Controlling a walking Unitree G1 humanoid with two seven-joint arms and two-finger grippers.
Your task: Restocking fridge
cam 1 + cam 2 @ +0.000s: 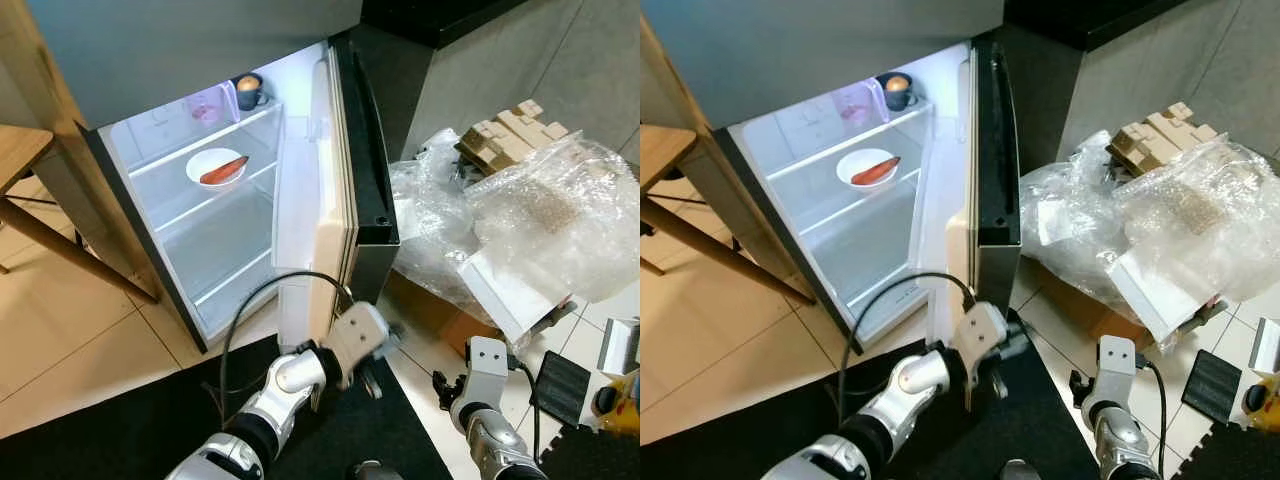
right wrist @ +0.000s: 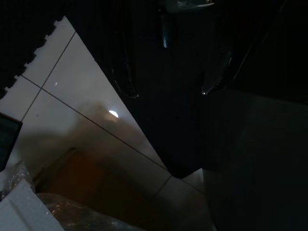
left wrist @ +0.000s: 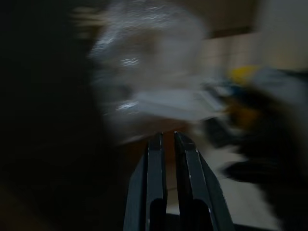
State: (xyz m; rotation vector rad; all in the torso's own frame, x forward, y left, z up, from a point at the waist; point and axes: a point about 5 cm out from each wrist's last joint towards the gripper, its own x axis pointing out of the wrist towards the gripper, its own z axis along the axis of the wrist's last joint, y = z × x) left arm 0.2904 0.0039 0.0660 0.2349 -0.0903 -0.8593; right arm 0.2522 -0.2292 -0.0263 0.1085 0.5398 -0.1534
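The fridge (image 1: 150, 60) stands open with its door (image 1: 330, 210) swung wide. A white plate with an orange-red item (image 1: 217, 168) rests on a lit shelf. Above it, a dark mug (image 1: 248, 90) and a pink cup (image 1: 207, 105) sit on the top shelf. My left gripper (image 1: 372, 384) hangs low by the door's bottom edge. In the blurred left wrist view, its gripper (image 3: 166, 134) has the fingers close together and holds nothing. My right arm (image 1: 487, 372) hangs idle over the tiles to the right.
A wooden table (image 1: 20, 150) stands left of the fridge. Bubble wrap (image 1: 520, 210), cardboard pieces (image 1: 510, 130) and a brown box (image 1: 440, 310) pile up on the right. A black mat (image 1: 150, 430) lies underfoot. A dark pad (image 1: 560, 385) and a yellow item (image 1: 625, 400) lie at far right.
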